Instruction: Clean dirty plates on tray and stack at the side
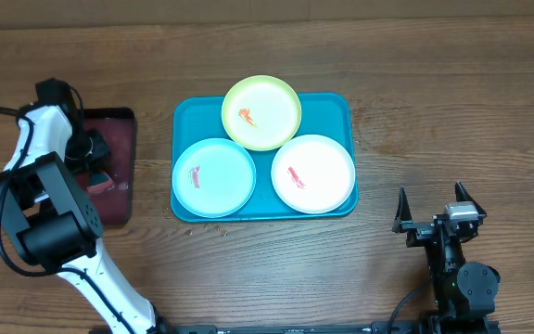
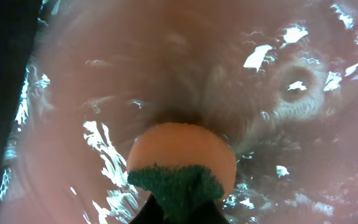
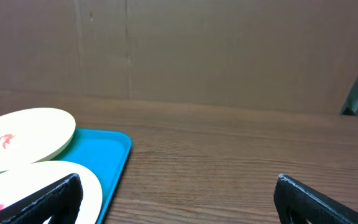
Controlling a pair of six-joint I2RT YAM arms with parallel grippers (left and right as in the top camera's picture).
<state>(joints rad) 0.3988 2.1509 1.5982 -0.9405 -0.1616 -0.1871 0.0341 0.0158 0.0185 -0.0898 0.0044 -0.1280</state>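
Overhead, the tray (image 1: 184, 116) sits mid-worktop with three smeared plates: green plate (image 1: 261, 112) at its far edge, seemingly riding over the rim, blue plate (image 1: 213, 176) at the near-left corner, white plate (image 1: 313, 173) at the near-right. None looks cleaned, and nothing is stacked at the side. The left fingers (image 1: 94, 156) hang over a red tray (image 1: 119, 125) by the worktop's left edge. The right fingers (image 1: 401, 213) stand wide apart and empty near the worktop's near-right corner, well clear of the plates.

From the left wrist, the fingers are clamped on a sponge (image 2: 182, 163), orange with a green scouring face, just above the red tray's wet, glistening floor.

From the right wrist, the spread fingers frame bare worktop, with the green and white plates at the left.

Likely trouble: a soaked sponge dripping across the worktop. With no plate pinned, scrubbing could skid one, the green especially.
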